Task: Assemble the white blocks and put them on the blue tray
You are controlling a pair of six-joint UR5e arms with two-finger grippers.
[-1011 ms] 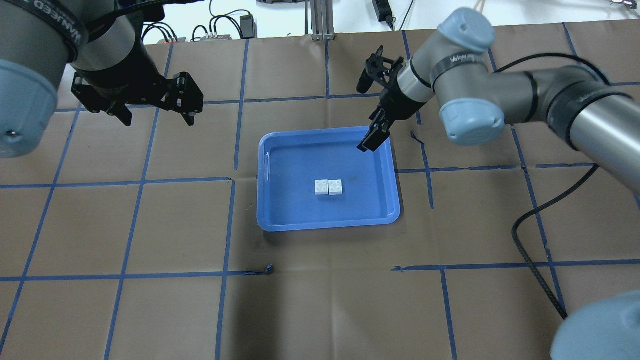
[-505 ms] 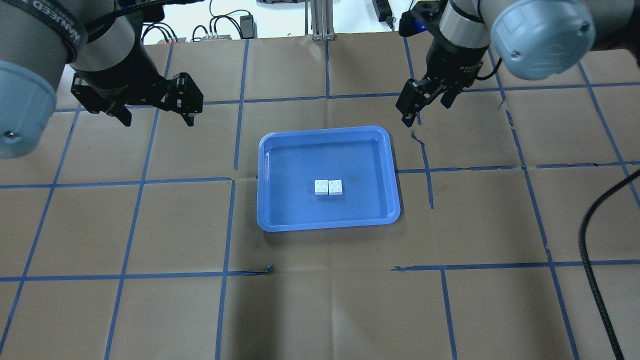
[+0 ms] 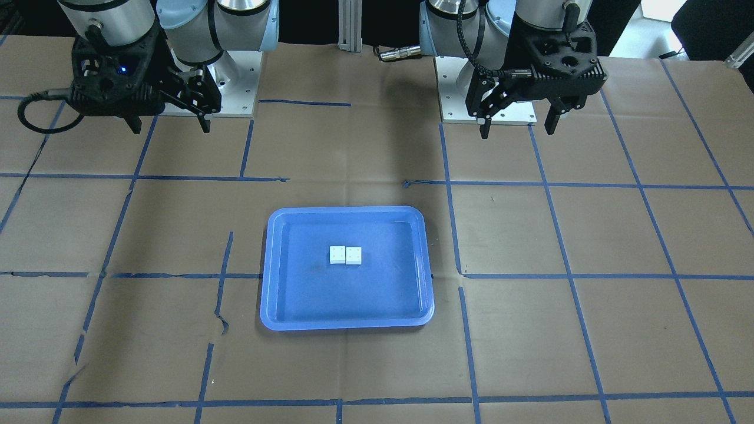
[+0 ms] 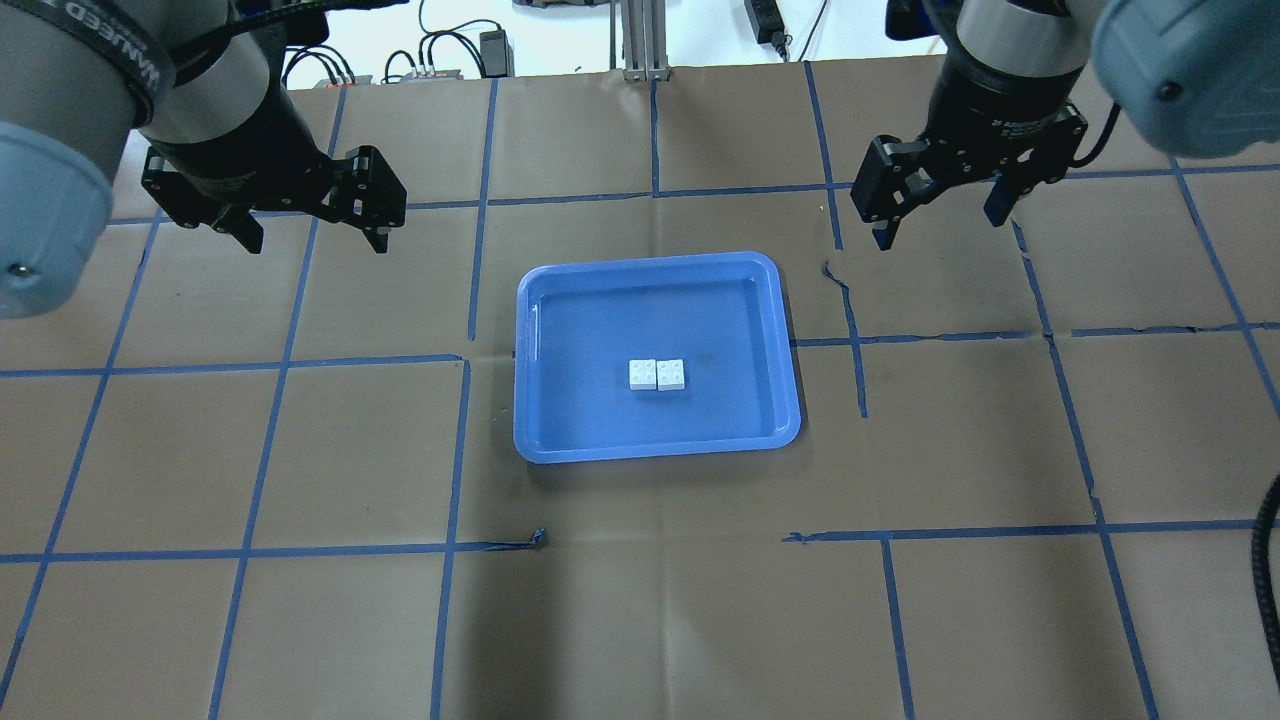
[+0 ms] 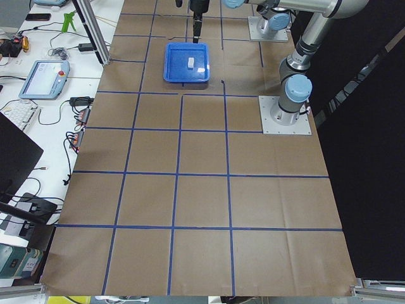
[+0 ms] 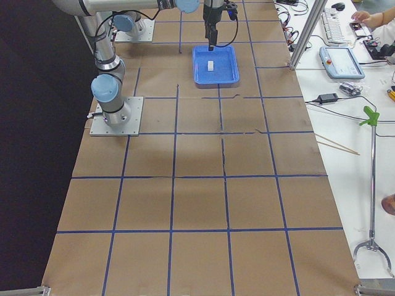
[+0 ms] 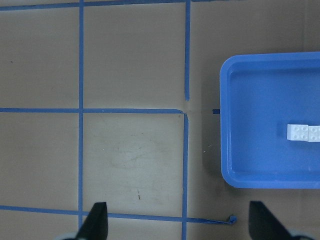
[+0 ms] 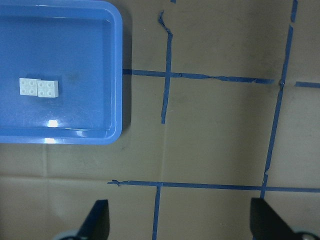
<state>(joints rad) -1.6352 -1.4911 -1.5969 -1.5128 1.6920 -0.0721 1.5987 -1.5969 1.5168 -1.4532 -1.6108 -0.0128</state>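
Two white blocks (image 4: 657, 374) sit side by side, touching, near the middle of the blue tray (image 4: 540, 420). They also show in the front view (image 3: 345, 255), on the tray (image 3: 277, 306). My left gripper (image 4: 312, 238) is open and empty, high over the paper left of the tray. My right gripper (image 4: 938, 223) is open and empty, high over the paper right of the tray's far corner. The left wrist view shows the blocks (image 7: 305, 132) at its right edge. The right wrist view shows them (image 8: 39, 87) at its left.
Brown paper with a blue tape grid (image 4: 460, 440) covers the table. Torn tape ends lie near the tray (image 4: 540, 538). Both arm bases (image 3: 500, 112) stand at the robot's edge. Cables and a power brick (image 4: 495, 45) lie beyond the table's far edge.
My right gripper has left the tray's far right corner, risen, moved right and turned, and now hangs clear of the tray. The left arm and the blocks have not moved.
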